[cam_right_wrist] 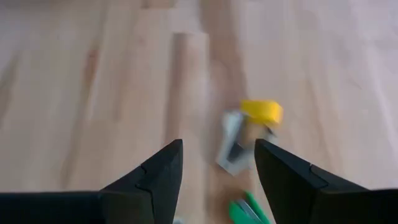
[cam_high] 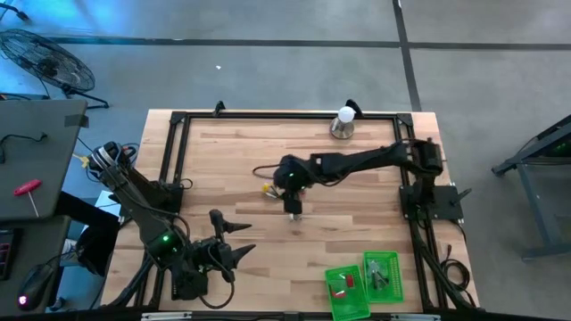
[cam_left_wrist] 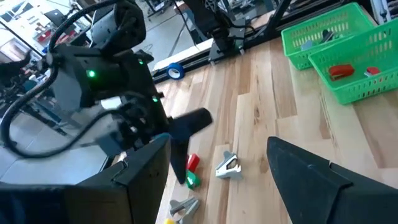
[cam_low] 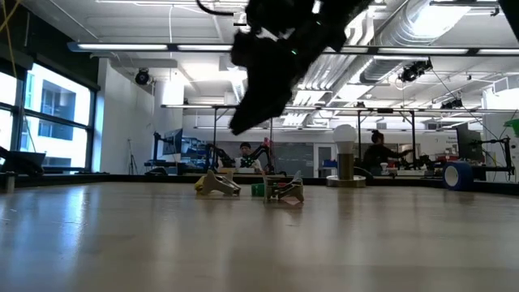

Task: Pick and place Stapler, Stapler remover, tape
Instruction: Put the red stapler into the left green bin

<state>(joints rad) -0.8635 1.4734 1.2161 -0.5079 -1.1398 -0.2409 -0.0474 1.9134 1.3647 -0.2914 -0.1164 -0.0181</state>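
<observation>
My right gripper (cam_high: 293, 210) hangs open above the middle of the table, slanting down. Below and just ahead of its fingers (cam_right_wrist: 217, 146) lies a silver staple remover (cam_right_wrist: 234, 148) with a yellow piece (cam_right_wrist: 262, 112) beside it and a green thing (cam_right_wrist: 247, 211) nearer. In the left wrist view, two silver staple removers (cam_left_wrist: 228, 167) (cam_left_wrist: 185, 206) and a red-and-green item (cam_left_wrist: 191, 171) lie on the wood under that gripper (cam_left_wrist: 186, 146). My left gripper (cam_high: 234, 237) waits open near the front left, holding nothing. The stapler and tape I cannot tell apart here.
Two green baskets (cam_high: 346, 292) (cam_high: 382, 275) stand at the front right; one holds a red thing (cam_left_wrist: 341, 71), the other metal pieces. A bulb on a stand (cam_high: 343, 123) is at the far edge. A blue roll (cam_left_wrist: 176, 71) lies by the frame rail.
</observation>
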